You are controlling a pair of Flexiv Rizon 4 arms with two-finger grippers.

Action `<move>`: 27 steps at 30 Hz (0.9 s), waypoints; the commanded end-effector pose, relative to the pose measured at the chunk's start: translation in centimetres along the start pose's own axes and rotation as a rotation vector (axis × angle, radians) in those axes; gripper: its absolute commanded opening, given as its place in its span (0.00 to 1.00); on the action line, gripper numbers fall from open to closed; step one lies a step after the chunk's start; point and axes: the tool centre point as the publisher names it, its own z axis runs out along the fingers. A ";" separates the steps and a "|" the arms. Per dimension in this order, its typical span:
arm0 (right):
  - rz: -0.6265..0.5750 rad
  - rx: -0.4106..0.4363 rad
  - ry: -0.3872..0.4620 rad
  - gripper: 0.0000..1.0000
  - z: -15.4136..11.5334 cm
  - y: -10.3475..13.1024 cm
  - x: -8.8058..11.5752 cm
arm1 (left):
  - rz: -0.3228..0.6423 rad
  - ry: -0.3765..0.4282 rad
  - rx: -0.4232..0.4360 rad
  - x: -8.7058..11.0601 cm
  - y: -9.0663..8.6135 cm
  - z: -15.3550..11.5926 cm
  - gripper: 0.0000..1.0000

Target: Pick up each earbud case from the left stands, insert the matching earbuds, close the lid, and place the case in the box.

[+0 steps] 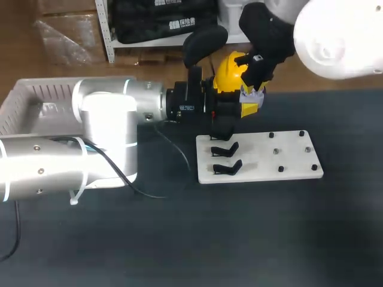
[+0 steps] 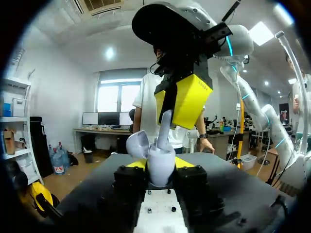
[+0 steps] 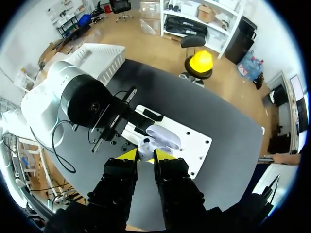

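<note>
Above the far-left corner of the white plate point(image 1: 281, 156), clamping a pale earbud case point(image 2: 161, 170) from both sides in the left hand point(image 2: 160, 164), lid point(image 2: 138, 143) swung open. Directly over it, pinching a pale earbud point(image 2: 165, 126) between the barely parted fingers of the right hand point(image 3: 145, 156), stem end down at the case's opening. Along the plate's left side, black stands point(image 1: 227, 168). At the counter's point(image 1: 239, 239) left edge, a white box point(image 1: 36, 98), contents partly hidden behind the left arm.
</note>
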 end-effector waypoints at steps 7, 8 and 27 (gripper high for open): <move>-0.002 -0.004 0.001 0.00 0.4 0.1 -0.2 | 0.001 -0.001 0.000 0.0 0.0 0.0 0.00; -0.002 -0.005 0.001 0.00 0.4 0.1 -0.2 | 0.001 -0.001 0.000 0.0 0.0 0.0 0.00; -0.005 -0.003 0.008 0.00 0.6 -0.2 -0.6 | 0.001 -0.001 0.000 0.0 0.0 0.0 0.00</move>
